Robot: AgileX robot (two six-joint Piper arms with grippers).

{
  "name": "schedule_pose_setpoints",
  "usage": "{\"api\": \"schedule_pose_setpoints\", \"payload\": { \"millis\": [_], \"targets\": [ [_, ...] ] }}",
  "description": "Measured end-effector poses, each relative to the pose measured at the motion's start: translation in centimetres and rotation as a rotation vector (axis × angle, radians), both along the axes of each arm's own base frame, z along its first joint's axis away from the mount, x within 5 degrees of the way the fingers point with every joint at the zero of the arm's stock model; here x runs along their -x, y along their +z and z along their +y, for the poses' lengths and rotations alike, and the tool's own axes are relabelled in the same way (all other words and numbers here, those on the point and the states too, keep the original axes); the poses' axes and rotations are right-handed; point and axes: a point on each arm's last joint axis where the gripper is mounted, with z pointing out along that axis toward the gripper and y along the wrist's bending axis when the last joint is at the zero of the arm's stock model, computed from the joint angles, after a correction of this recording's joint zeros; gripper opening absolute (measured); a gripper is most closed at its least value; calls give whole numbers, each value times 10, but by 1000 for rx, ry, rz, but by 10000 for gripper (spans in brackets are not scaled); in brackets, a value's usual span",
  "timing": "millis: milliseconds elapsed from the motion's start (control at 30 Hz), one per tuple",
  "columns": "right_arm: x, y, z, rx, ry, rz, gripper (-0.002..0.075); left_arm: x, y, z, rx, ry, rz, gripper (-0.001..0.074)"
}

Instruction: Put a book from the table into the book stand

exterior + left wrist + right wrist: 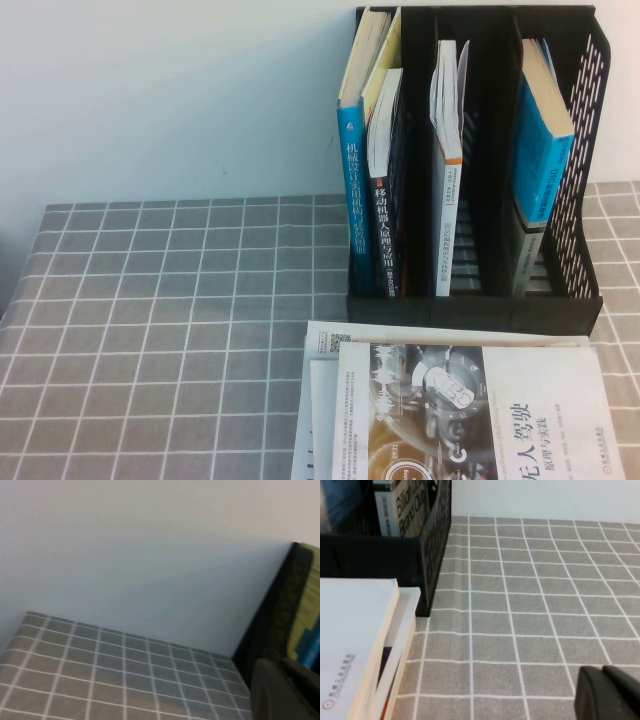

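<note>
The black book stand (470,312) stands at the back right of the grey grid table (180,300) and holds several upright books. A stack of books lies flat in front of it; the top one (470,410) has a white and grey cover. Neither gripper shows in the high view. My left gripper (285,690) is shut and empty, well short of the stand. My right gripper (607,692) is shut and empty, low over the table (530,610), apart from the book stack (355,640) and the stand (432,545).
In the stand are a blue book (352,150) and a dark book (385,200) at the left, a white one (447,150) in the middle and a blue one (540,150) at the right. A white wall rises behind the table. The cloth's left half is bare.
</note>
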Motion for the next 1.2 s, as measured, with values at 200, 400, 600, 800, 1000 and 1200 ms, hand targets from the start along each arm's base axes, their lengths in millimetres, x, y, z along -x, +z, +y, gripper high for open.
{"api": "schedule_pose_setpoints", "payload": {
  "millis": [200,400,600,800,1000,1200],
  "targets": [
    [0,0,0,0,0,0,-5,1,1,-8,-215,-72,-53,-4],
    [0,0,0,0,0,0,-5,0,0,1,-920,75,-107,-4],
    [0,0,0,0,0,0,-5,-1,-1,9,-1684,175,-123,-4],
    [0,0,0,0,0,0,-5,-1,-1,9,-1824,182,-131,-4],
    [0,0,0,0,0,0,-5,0,1,0,-1824,122,-237,-4],
    [0,0,0,0,0,0,-5,4,2,-16,-1810,23,-412,-4]
  ]
}}
